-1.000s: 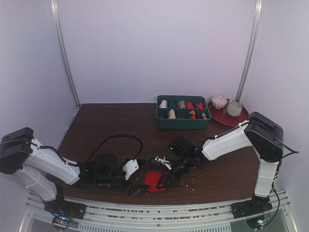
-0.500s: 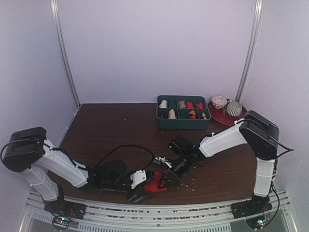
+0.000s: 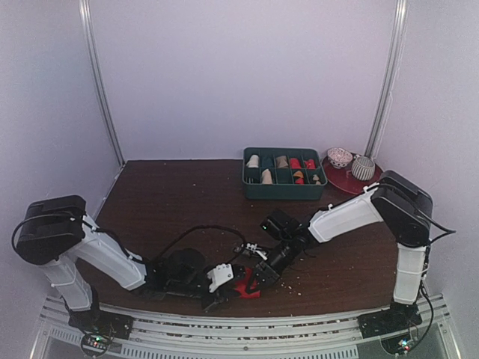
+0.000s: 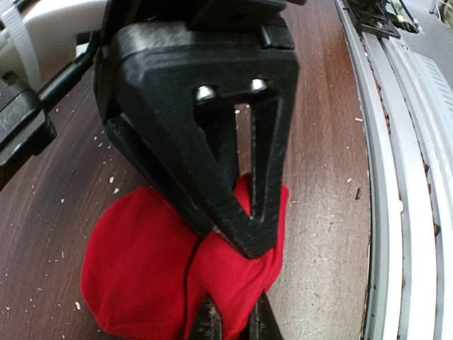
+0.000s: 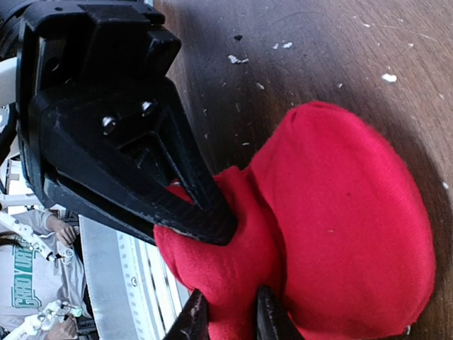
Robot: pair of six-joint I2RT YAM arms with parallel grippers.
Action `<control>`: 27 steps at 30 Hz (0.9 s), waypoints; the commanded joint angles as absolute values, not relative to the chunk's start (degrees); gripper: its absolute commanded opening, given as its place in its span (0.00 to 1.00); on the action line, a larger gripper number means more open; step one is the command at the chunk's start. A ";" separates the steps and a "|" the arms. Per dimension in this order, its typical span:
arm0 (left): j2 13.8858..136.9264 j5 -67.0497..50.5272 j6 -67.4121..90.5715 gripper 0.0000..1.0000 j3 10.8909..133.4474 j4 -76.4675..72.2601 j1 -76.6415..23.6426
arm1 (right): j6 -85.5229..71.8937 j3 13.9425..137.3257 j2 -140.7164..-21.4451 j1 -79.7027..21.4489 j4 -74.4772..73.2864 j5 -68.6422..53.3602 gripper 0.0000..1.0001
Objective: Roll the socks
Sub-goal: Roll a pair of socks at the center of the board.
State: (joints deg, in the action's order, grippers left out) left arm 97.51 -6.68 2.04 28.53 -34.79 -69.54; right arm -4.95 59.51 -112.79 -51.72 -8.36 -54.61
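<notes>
From above, both arms reach low to one spot at the near edge of the table (image 3: 172, 194). There the left gripper (image 3: 230, 290) and the right gripper (image 3: 254, 278) meet nose to nose over the red sock (image 3: 245, 289), which lies bunched on the wood. We cannot make out a black sock here. At the far side, well apart, a green tray (image 3: 284, 193) holds small rolled bundles (image 3: 253, 161), beige and red, one to a compartment. It looks to us like the place for finished rolls. Just beside it a red plate (image 3: 338, 183) carries two round patterned things.

In the left wrist view, our own fingers are closed tight on a fold of the sock at the bottom edge. The right gripper's fingers straddle the same fold from the opposite side.

In the right wrist view, the right fingers pinch the fabric between them, and the left jaws bite the bunched end. We judge that two grips this close are meant to fix one end while the other turns it over.
</notes>
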 commanded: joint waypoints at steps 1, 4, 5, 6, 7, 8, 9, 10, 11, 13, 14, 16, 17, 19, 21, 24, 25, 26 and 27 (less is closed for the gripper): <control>98.84 -7.59 8.58 0.00 29.56 -29.99 -68.98 | -5.54 55.05 -112.38 -52.31 -13.05 -40.99 0.29; 98.67 -10.60 14.48 0.00 28.96 -26.86 -67.45 | -6.00 50.89 -104.74 -52.24 -4.81 -37.90 0.32; 98.80 -12.33 16.20 0.00 28.61 -26.35 -66.77 | -6.58 48.99 -101.95 -52.13 -0.68 -36.36 0.34; 99.01 -14.00 18.14 0.00 28.22 -26.15 -66.15 | -7.13 46.95 -99.15 -52.13 3.40 -34.91 0.38; 99.44 -16.02 19.73 0.00 27.97 -25.94 -65.39 | -7.49 45.11 -96.74 -52.21 7.15 -33.42 0.39; 100.30 -18.02 21.32 0.00 27.85 -25.76 -64.30 | -7.24 43.66 -94.52 -52.39 10.18 -31.91 0.40; 101.15 -19.95 22.58 0.00 27.86 -25.63 -63.54 | -6.29 42.35 -92.80 -52.90 12.39 -30.02 0.42; 102.02 -21.65 23.64 0.00 27.88 -25.40 -62.86 | -4.65 41.32 -90.90 -53.59 14.25 -27.77 0.44; 102.83 -23.21 24.64 0.00 28.00 -24.94 -62.27 | -2.23 40.20 -89.23 -54.70 15.50 -25.56 0.47; 104.55 -25.59 26.02 0.00 28.41 -24.01 -61.17 | 4.39 37.96 -86.55 -57.98 17.69 -20.76 0.49; 105.23 -26.78 26.75 0.00 28.57 -23.64 -60.58 | 8.44 36.92 -85.57 -59.99 18.57 -17.89 0.51; 106.56 -28.89 28.19 0.00 28.57 -23.64 -59.70 | 15.24 35.97 -85.14 -64.18 19.46 -12.58 0.52; 107.12 -29.41 28.84 0.00 28.48 -23.57 -59.42 | 17.55 36.18 -85.67 -65.43 19.46 -10.80 0.52; 108.35 -29.83 29.51 0.00 28.55 -23.14 -59.16 | 19.71 37.28 -87.36 -66.83 18.55 -8.94 0.52; 109.40 -30.25 29.86 0.00 28.57 -23.02 -59.06 | 21.36 37.43 -88.95 -67.21 19.08 -8.25 0.52; 109.86 -31.38 30.10 0.00 27.83 -24.10 -59.06 | 23.03 37.33 -90.76 -67.39 19.86 -6.37 0.52; 109.86 -31.53 30.02 0.00 27.69 -24.01 -59.06 | 23.49 37.33 -91.19 -67.49 20.05 -6.18 0.52; 109.86 -31.69 29.98 0.00 27.66 -23.80 -59.06 | 23.77 37.43 -91.69 -67.48 20.19 -6.29 0.52; 109.86 -31.70 29.83 0.00 27.64 -23.60 -59.06 | 23.89 37.60 -92.10 -67.42 20.26 -6.44 0.52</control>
State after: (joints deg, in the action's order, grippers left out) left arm 105.41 -32.10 28.21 31.24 -39.38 -58.57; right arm 19.92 37.23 -90.61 -67.26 18.70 -10.15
